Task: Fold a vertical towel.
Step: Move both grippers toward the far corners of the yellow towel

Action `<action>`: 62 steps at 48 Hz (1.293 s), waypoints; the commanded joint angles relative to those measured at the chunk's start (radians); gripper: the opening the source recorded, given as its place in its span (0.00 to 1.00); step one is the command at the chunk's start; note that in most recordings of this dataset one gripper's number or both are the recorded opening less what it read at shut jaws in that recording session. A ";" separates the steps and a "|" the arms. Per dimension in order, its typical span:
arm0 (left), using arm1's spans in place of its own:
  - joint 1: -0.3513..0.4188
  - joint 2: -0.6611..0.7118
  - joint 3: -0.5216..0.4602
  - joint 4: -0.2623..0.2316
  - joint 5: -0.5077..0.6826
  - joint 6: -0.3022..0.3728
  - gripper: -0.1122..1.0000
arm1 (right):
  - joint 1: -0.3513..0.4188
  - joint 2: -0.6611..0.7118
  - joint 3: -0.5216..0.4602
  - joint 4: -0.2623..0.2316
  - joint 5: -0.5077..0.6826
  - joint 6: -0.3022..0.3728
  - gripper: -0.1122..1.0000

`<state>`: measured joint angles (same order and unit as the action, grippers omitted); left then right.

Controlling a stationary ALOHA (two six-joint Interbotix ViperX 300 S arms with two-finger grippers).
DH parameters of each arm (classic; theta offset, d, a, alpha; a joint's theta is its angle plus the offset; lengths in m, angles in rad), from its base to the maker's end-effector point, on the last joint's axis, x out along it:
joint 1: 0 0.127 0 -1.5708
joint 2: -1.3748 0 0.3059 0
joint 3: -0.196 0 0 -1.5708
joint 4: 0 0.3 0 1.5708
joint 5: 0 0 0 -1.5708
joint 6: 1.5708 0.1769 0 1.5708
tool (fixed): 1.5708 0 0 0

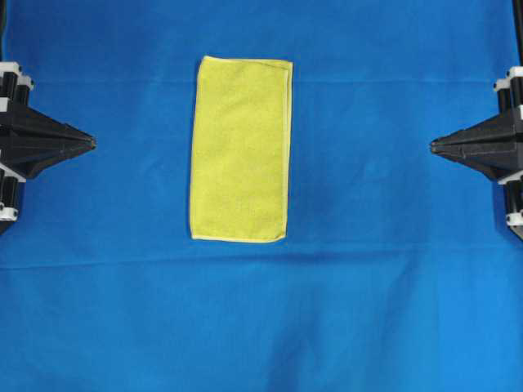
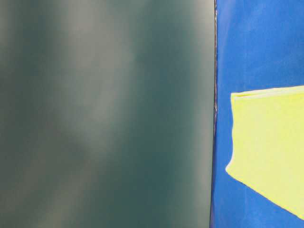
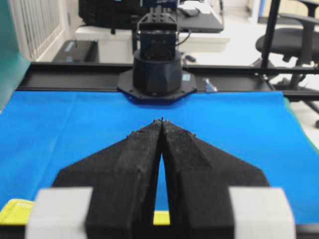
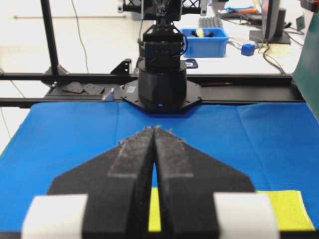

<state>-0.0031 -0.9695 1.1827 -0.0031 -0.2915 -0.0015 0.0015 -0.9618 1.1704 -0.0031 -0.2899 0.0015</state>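
A blue cloth covers the desk under both pincers, and past each pincer's tip a black rail runs along the desk's far edge. Beyond the rail ahead of the right pincer, a pale floor carries a black upright post and a blue bin on a cluttered bench. Ahead of the left pincer stand a black office chair and a white slatted panel, and a dark green board fills most of the table-level view.

Blue cloth covering the table, yellow towel flat on it
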 commanded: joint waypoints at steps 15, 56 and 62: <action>0.083 0.103 -0.051 -0.041 0.002 -0.040 0.10 | -0.132 0.199 -0.121 0.035 0.170 0.023 0.10; 0.476 0.925 -0.239 -0.032 -0.167 -0.015 0.77 | -0.495 0.968 -0.474 -0.031 0.198 0.005 0.59; 0.500 1.028 -0.281 -0.032 -0.199 -0.015 0.77 | -0.497 1.042 -0.522 -0.044 0.196 0.003 0.59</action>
<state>0.4817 0.0184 0.9403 -0.0383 -0.4648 -0.0184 -0.4924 0.0644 0.6903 -0.0383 -0.0844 0.0061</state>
